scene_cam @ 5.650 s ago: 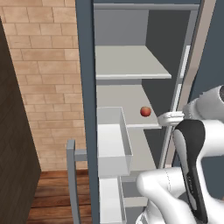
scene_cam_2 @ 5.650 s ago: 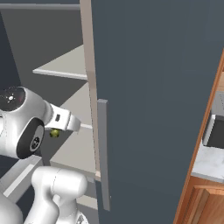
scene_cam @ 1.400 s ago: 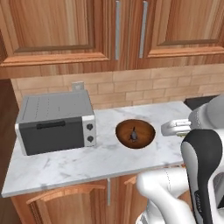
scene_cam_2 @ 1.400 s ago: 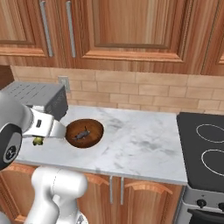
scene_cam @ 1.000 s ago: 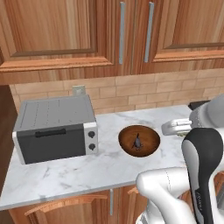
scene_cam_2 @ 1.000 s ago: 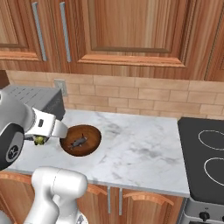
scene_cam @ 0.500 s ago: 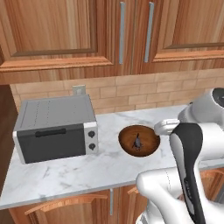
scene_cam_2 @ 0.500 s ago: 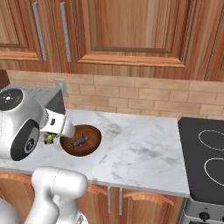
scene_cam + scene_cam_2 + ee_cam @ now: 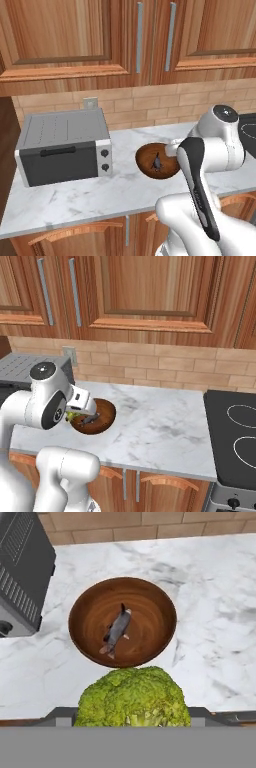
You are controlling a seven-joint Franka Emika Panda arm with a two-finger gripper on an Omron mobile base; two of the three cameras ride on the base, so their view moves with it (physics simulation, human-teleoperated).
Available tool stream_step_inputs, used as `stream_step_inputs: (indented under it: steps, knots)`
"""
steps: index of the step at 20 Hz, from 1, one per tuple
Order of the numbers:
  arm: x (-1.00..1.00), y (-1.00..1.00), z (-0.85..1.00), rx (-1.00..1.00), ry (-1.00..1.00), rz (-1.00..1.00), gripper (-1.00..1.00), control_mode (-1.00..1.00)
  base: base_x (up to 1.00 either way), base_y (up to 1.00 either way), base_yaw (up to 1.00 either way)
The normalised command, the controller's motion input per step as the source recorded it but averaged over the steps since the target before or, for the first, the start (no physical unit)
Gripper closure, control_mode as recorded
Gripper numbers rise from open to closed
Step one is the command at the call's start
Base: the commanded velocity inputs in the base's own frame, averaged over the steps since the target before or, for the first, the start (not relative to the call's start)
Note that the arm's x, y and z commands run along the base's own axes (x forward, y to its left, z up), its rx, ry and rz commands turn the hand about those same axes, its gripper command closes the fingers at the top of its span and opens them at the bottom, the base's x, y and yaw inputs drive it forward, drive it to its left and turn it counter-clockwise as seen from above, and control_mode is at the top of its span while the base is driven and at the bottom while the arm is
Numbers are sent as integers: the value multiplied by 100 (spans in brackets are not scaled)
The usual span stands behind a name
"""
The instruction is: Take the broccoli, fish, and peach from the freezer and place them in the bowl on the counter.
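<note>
Leftmost, we see a grey toaster oven (image 9: 65,145) on the marble counter (image 9: 75,197), and just to its right the brown wooden bowl (image 9: 122,621) with the dark fish (image 9: 116,632) lying in its middle. Further right, our gripper (image 9: 74,415) hovers by the bowl's near rim, jaws closed on the broccoli (image 9: 133,698), which hangs above the counter beside the bowl.

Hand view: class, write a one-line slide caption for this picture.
Claw holds broccoli above the counter, near a wooden bowl containing a fish.
</note>
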Motion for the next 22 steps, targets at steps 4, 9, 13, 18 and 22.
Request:
stream_step_inputs:
  steps: [4, 9, 13, 18, 22]
  knots:
    - [52, 0, -53, 0, -1, 0, 100, -100, 0, 0, 0]
    - [55, 0, -56, 0, 0, 0, 100, -100, 0, 0, 0]
    - [47, -12, -44, 2, 0, 0, 100, -100, 0, 0, 0]
    - [49, -17, -22, 3, 0, 0, 100, -100, 0, 0, 0]
    - [44, 0, -17, 0, 0, 0, 100, -100, 0, 0, 0]
